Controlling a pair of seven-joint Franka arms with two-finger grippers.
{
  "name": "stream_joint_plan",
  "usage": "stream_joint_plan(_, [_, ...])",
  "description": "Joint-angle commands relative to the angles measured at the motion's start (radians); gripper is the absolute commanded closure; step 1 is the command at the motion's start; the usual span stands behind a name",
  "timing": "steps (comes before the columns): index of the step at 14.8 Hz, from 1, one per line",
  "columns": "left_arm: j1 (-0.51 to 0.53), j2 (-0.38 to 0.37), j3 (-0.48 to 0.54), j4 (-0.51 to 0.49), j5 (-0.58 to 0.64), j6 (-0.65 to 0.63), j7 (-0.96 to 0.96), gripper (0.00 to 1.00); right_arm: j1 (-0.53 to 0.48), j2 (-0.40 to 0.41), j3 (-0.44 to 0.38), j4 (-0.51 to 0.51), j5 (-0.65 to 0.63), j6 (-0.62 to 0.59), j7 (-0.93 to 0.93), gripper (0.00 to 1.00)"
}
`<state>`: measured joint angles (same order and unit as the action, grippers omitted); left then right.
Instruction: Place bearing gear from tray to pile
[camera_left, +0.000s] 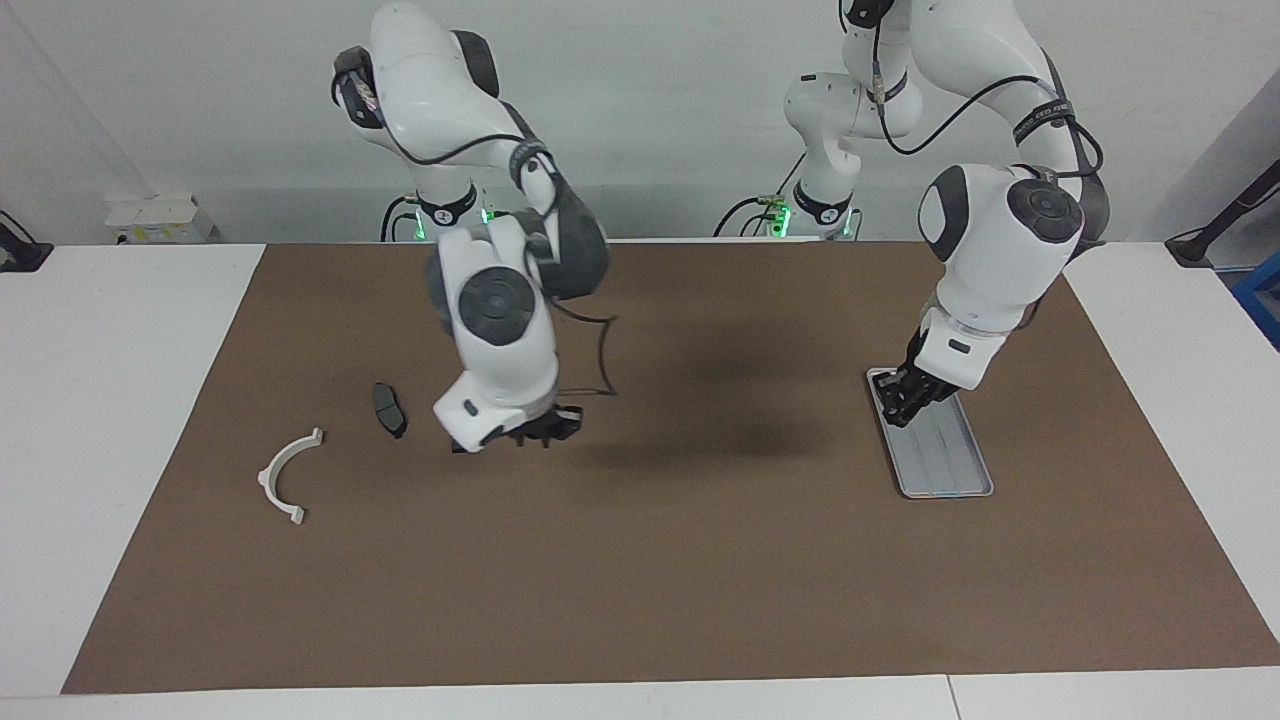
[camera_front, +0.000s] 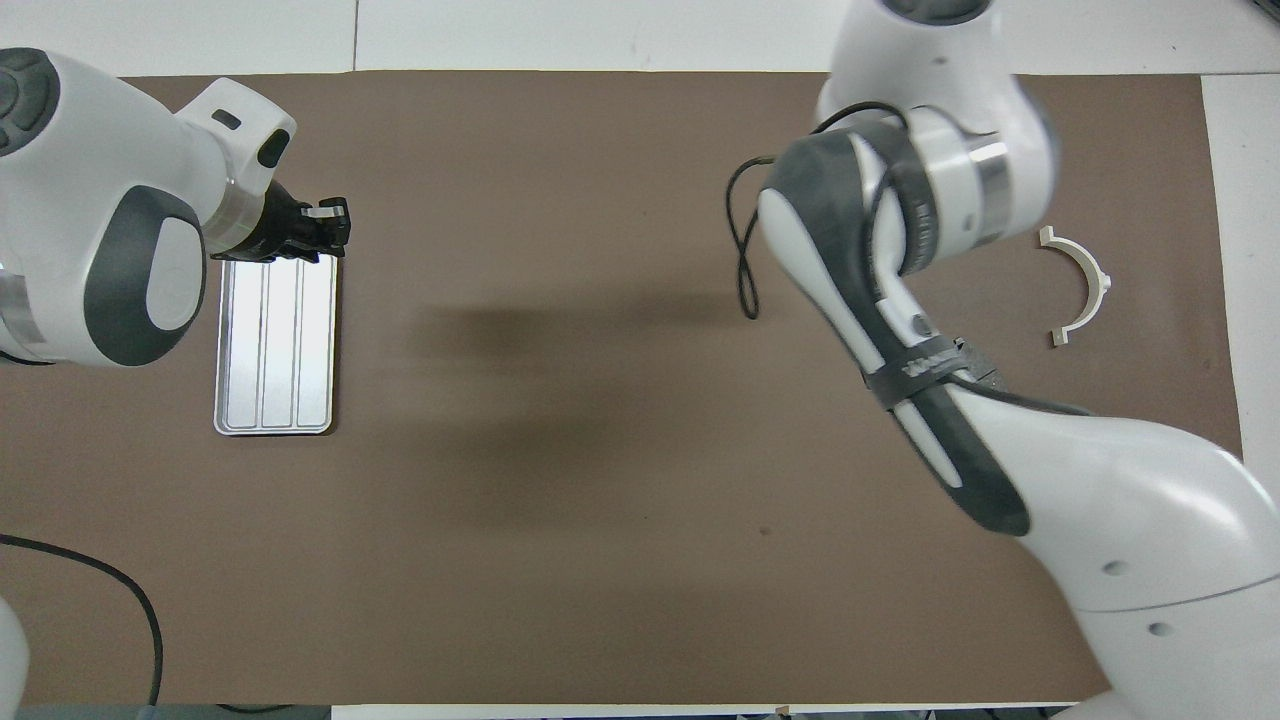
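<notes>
The silver ribbed tray (camera_left: 950, 462) lies toward the left arm's end of the table and also shows in the overhead view (camera_front: 275, 350). Its visible part is bare, and I see no bearing gear in either view. My left gripper (camera_left: 905, 400) hangs well above the tray (camera_front: 322, 225). The white half-ring bracket (camera_left: 283, 478) lies toward the right arm's end (camera_front: 1085, 285), with one dark brake pad (camera_left: 389, 409) beside it. My right gripper (camera_left: 535, 432) is high over the mat beside that pad. In the overhead view its own arm hides it. A second brake pad is hidden.
A brown mat (camera_left: 700, 560) covers most of the white table. The right arm's black cable (camera_left: 605, 350) loops down beside its wrist. Both arms cast shadows on the middle of the mat.
</notes>
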<state>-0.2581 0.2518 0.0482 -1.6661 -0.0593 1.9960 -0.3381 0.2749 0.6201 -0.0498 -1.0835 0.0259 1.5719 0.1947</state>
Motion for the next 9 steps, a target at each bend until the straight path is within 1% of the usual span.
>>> stream_joint_plan(1, [-0.119,0.011,0.009,0.016,0.033,0.017,-0.140,1.00,-0.095,-0.017,0.024,-0.033,-0.062,0.023,-0.257,1.00])
stream_joint_plan(2, [-0.159,0.015,0.009,0.017,0.033,0.018,-0.197,1.00,-0.120,-0.019,0.024,-0.047,-0.070,0.074,-0.312,1.00])
stream_joint_plan(3, [-0.203,0.041,0.009,0.022,0.033,0.018,-0.244,1.00,-0.143,-0.026,0.022,-0.091,-0.073,0.126,-0.351,1.00])
stream_joint_plan(4, [-0.243,0.061,0.010,0.034,0.033,0.021,-0.289,1.00,-0.166,-0.057,0.024,-0.161,-0.079,0.181,-0.371,1.00])
stream_joint_plan(6, [-0.303,0.118,0.010,0.071,0.041,0.033,-0.360,1.00,-0.200,-0.111,0.024,-0.353,-0.084,0.369,-0.405,1.00])
stream_joint_plan(7, [-0.341,0.145,0.010,0.078,0.051,0.044,-0.402,1.00,-0.212,-0.120,0.022,-0.425,-0.086,0.457,-0.411,1.00])
stream_joint_plan(9, [-0.375,0.175,0.009,0.083,0.065,0.092,-0.455,1.00,-0.235,-0.102,0.022,-0.492,-0.086,0.577,-0.420,1.00])
